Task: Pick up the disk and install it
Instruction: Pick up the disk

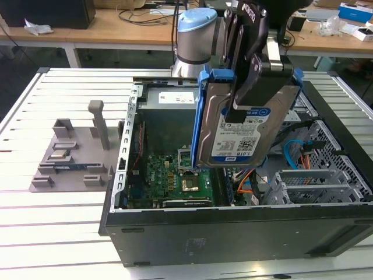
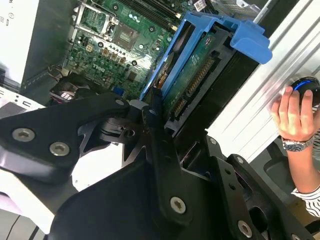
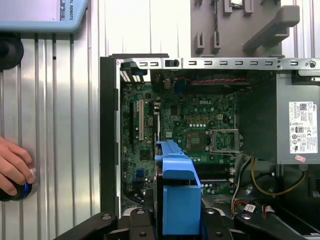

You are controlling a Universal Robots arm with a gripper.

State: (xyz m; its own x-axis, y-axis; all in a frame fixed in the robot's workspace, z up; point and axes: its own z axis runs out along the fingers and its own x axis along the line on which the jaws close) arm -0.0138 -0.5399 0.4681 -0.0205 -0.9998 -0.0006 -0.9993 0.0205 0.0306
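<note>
The disk point(image 1: 233, 125), a silver hard drive with a white-and-blue label in a bright blue carrier, hangs on edge above the open computer case point(image 1: 125, 146). My gripper point(image 1: 245, 108) is shut on the disk, one black finger across its labelled face. The second wrist view shows the disk point(image 2: 197, 65) edge-on between the fingers point(image 2: 156, 112), green underside and connector showing, over the motherboard point(image 2: 107, 47). In the first wrist view the carrier point(image 3: 180, 197) is over the motherboard point(image 3: 195, 117).
A grey power-supply box point(image 3: 300, 130) fills one end of the case. A metal drive cage with cables point(image 1: 315, 181) lies at the exterior view's right. A grey fixture point(image 1: 76, 151) stands beside the case. A person's hand point(image 3: 12, 165) rests on a small device.
</note>
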